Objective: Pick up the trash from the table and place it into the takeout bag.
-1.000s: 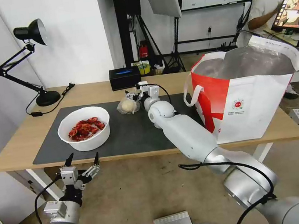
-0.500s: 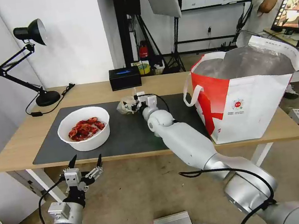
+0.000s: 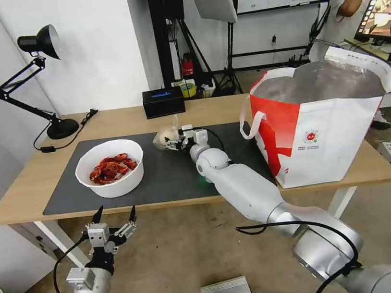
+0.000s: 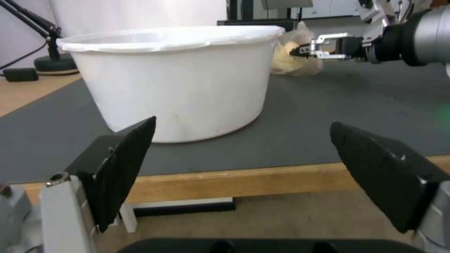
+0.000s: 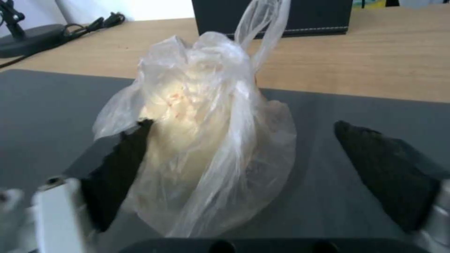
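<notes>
Right hand (image 3: 172,143): open, reached out over the mat, fingers either side of the small clear bag (image 5: 206,133).
Small clear bag: between the right hand's fingers, resting on the mat.
Left hand (image 3: 116,215): open, below the table (image 3: 22,190) edge, facing the white bowl (image 4: 173,77).
Takeout bag (image 3: 323,123): well to the right hand's right, on the table.

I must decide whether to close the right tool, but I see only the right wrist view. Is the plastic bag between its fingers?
Observer: Partly. In the head view the right tool is open at the small bag, on the side facing the takeout bag.
Operator: Is the bowl close?
Observer: No, the white bowl stands apart, on the mat.
Operator: And the left tool?
Observer: The left tool is open, below the table edge.
</notes>
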Available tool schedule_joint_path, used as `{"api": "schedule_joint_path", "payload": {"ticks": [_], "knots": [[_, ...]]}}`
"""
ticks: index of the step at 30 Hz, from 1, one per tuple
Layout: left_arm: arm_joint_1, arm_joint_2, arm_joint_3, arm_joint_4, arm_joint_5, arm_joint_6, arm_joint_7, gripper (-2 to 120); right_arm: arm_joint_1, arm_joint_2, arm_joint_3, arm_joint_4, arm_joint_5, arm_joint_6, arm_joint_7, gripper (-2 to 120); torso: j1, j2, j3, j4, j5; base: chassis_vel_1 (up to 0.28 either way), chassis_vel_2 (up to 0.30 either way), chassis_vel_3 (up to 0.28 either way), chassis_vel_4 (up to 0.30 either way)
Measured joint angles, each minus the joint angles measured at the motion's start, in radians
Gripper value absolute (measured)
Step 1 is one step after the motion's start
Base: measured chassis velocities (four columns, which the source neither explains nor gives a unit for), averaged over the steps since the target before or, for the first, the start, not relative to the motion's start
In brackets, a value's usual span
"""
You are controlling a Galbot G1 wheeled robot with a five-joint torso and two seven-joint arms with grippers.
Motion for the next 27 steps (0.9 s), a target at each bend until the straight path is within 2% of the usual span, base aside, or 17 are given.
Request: {"api": "schedule_joint_path", "payload": {"ticks": [1,4,5,8,9,11,13,16,21,23,27], "knots": [[0.000,0.000,0.000,0.000,0.000,0.000,0.000,100,0.000,0.000,0.000,0.000,0.000,0.000,0.000,93,0.000,0.000,0.000,0.0000,0.0000,0.000,0.000,0.000,0.000],[0.001,-0.003,0.001,0.000,0.002,-0.001,0.000,100,-0.001,0.000,0.000,-0.007,0.001,0.002,-0.004,80,0.000,0.000,0.000,0.0000,0.0000,0.000,0.000,0.000,0.000],[0.001,-0.003,0.001,0.000,0.002,-0.001,0.000,100,-0.001,0.000,0.000,-0.007,0.001,0.002,-0.004,80,0.000,0.000,0.000,0.0000,0.0000,0.000,0.000,0.000,0.000],[0.001,-0.007,0.001,0.002,0.003,-0.004,0.001,100,-0.004,0.000,0.002,-0.009,0.001,0.003,-0.005,63,0.000,0.000,0.000,0.0000,0.0001,0.000,0.000,0.000,0.000],[0.001,-0.007,0.001,0.002,0.003,-0.004,0.001,100,-0.004,0.000,0.002,-0.009,0.001,0.003,-0.005,63,0.000,0.000,0.000,0.0000,0.0001,0.000,0.000,0.000,0.000],[0.000,-0.009,0.001,0.002,0.003,-0.004,0.002,100,-0.006,0.000,0.002,-0.009,0.001,0.003,-0.006,53,0.000,0.000,0.000,0.0001,0.0000,0.000,0.000,0.000,0.000],[0.000,-0.009,0.000,0.002,0.003,-0.004,0.002,100,-0.006,0.000,0.002,-0.009,0.001,0.004,-0.006,50,0.000,0.000,0.000,0.0000,0.0000,0.000,0.000,0.000,0.000],[-0.002,-0.008,0.000,0.004,0.002,-0.005,0.002,100,-0.006,0.000,0.003,-0.009,0.000,0.005,-0.007,33,0.000,0.000,0.000,0.0000,0.0000,0.000,0.000,0.000,0.000],[-0.004,-0.009,0.000,0.005,0.002,-0.005,0.002,100,-0.009,0.000,0.003,-0.009,-0.001,0.007,-0.008,21,0.000,0.000,0.000,0.0000,0.0000,0.000,0.000,0.000,0.000],[-0.005,-0.010,-0.003,0.005,0.000,-0.005,0.002,100,-0.016,-0.001,0.003,-0.009,-0.003,0.010,-0.008,8,0.000,0.000,0.000,0.0000,0.0000,0.000,0.000,0.000,0.000],[-0.007,-0.010,-0.006,0.007,-0.002,-0.006,0.002,100,-0.027,-0.001,0.003,-0.002,-0.006,0.016,-0.008,0,0.000,0.000,0.000,-0.0001,0.0000,0.000,0.000,0.000,0.000]]}}
